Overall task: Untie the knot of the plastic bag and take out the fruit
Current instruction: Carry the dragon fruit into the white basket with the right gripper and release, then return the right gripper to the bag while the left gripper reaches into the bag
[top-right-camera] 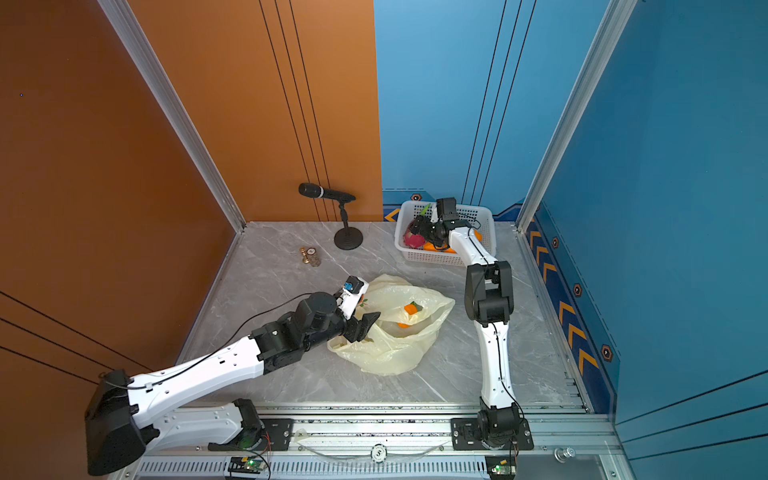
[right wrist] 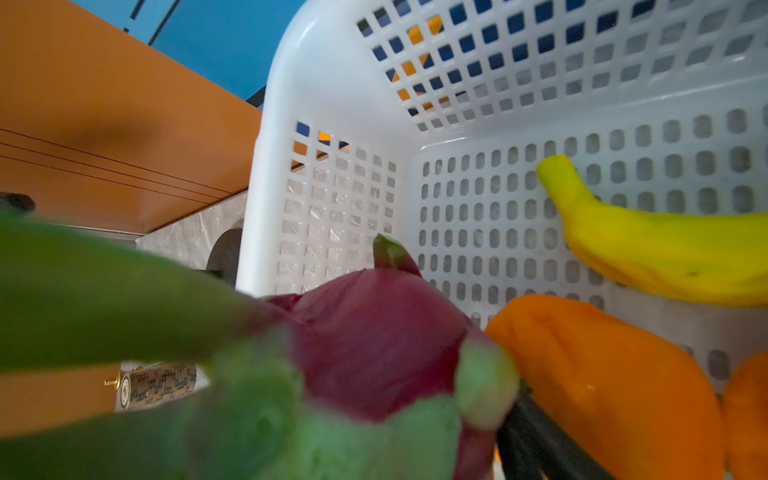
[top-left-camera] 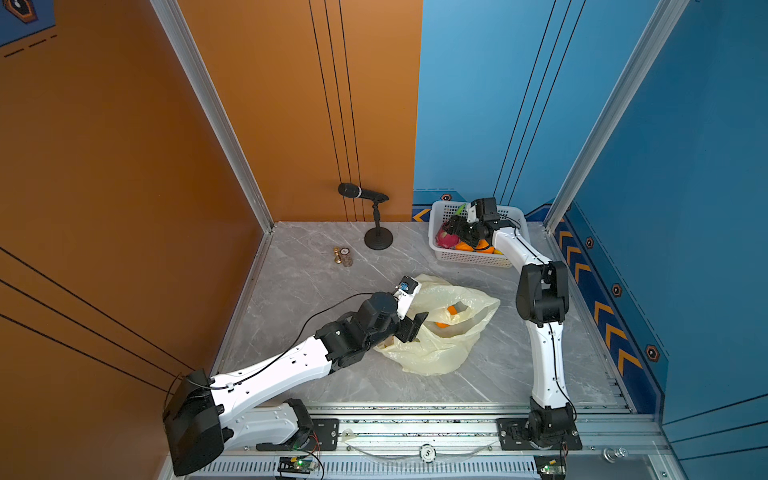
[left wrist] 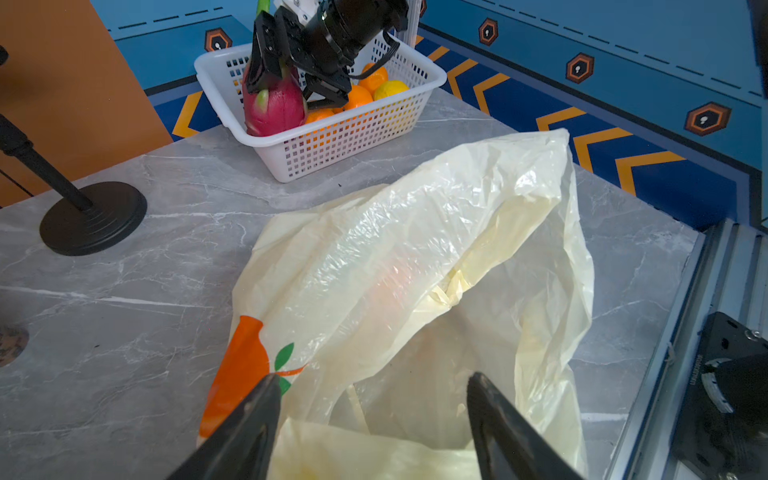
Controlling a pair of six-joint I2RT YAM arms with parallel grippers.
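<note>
Two jobs are going on at once here, and we are reading them as halves of one unloading routine. The left gripper (left wrist: 374, 376) is hanging at the mouth of the plastic bag (left wrist: 415, 232), its jaws spread apart with loose film and a handle loop lying between them. We are taking that as a way of keeping the mouth reachable, not as a pinch on anything. The bag is lying slumped near the middle of the worktop (top-left-camera: 316, 291), toward its front edge. No knot is showing on it, so we are judging the untying done. The right gripper (left wrist: 297, 89) is sitting inside the white basket (left wrist: 332, 153) at the worktop's far right corner. Its jaws are flanking the dragon fruit (left wrist: 274, 112), which is resting at the basket's end toward the worktop's left edge; whether they are pinching it or letting go, we cannot tell. Oranges (left wrist: 359, 97), a lemon (left wrist: 390, 89) and a banana (right wrist: 648, 249) are lying beside it. An orange patch (top-left-camera: 449, 312) (top-right-camera: 411, 309) is showing through the bag in both top views; whether it is remaining fruit or print, we cannot tell.
</note>
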